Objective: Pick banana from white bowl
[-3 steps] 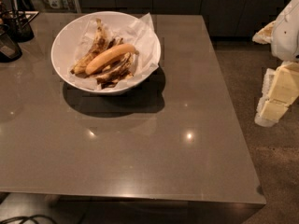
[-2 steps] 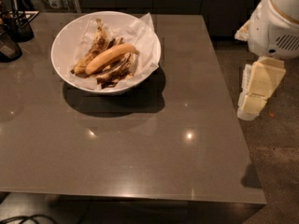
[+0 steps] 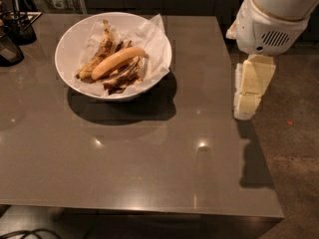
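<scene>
The banana (image 3: 115,61) is plump and yellow-orange and lies slantwise in the middle of the white bowl (image 3: 70,39), on crumpled white paper (image 3: 149,39). Limp brown-black peels (image 3: 122,76) lie around and under it. The bowl stands on the far left part of the grey table (image 3: 149,153). My gripper (image 3: 245,108) hangs point-down from the white arm (image 3: 271,19) at the table's right edge, well to the right of the bowl and empty.
Small dark containers (image 3: 15,34) stand at the table's far left corner. The table's right edge (image 3: 251,148) runs just below the gripper, with bare floor (image 3: 294,133) beyond it. Dark cabinets line the back.
The arm and gripper have swung in from the right side to the table's right edge, closer to the bowl. The bowl and banana have not moved.
</scene>
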Available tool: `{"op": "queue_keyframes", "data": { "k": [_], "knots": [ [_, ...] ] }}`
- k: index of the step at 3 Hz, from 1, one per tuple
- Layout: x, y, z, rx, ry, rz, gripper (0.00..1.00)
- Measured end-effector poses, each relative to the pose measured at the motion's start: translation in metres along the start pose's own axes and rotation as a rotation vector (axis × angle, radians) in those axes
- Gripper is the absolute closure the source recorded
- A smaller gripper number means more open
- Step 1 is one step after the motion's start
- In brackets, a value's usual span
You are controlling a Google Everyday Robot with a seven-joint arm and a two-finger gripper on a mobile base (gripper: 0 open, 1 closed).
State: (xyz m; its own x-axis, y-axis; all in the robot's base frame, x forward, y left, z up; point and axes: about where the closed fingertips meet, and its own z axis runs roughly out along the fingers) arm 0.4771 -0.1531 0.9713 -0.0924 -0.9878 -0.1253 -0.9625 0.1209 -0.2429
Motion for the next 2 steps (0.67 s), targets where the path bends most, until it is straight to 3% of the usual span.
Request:
{"op": "queue_keyframes", "data": {
  "k": [1, 2],
  "knots": [
    [-0.01, -0.01, -0.001, 0.029, -0.009, -0.023, 0.0],
    [-0.04, -0.036, -0.006, 0.065, -0.024, -0.095, 0.0]
  ]
}}
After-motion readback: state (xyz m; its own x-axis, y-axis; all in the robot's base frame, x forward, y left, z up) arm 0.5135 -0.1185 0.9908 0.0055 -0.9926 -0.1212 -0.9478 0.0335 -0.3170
